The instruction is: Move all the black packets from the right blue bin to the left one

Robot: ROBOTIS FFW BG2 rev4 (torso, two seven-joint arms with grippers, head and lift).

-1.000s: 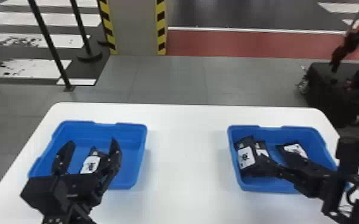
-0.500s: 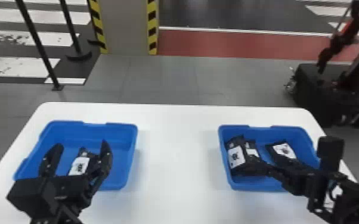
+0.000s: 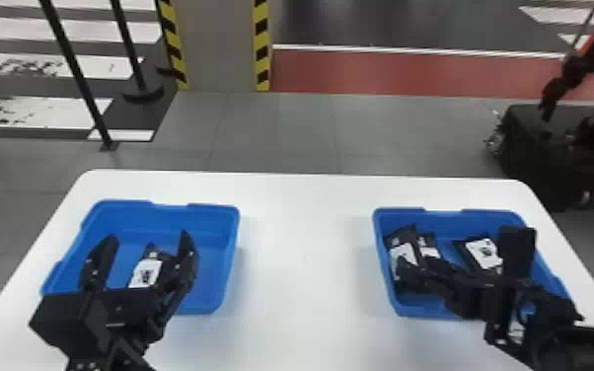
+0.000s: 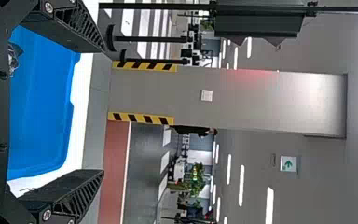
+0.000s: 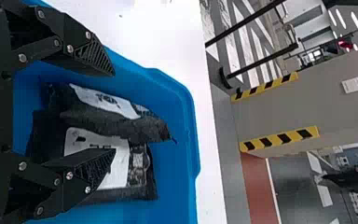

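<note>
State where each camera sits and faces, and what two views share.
Head view: on the head, facing forward and down over the white table, left bin and right bin; both arms reach in.
Left wrist view: on the left wrist, facing out over the left bin; the left end effector's two fingers show.
Right wrist view: on the right wrist, facing over packets in the right bin; the right end effector's fingers show.
Shared by both wrist views: the striped pillar.
</note>
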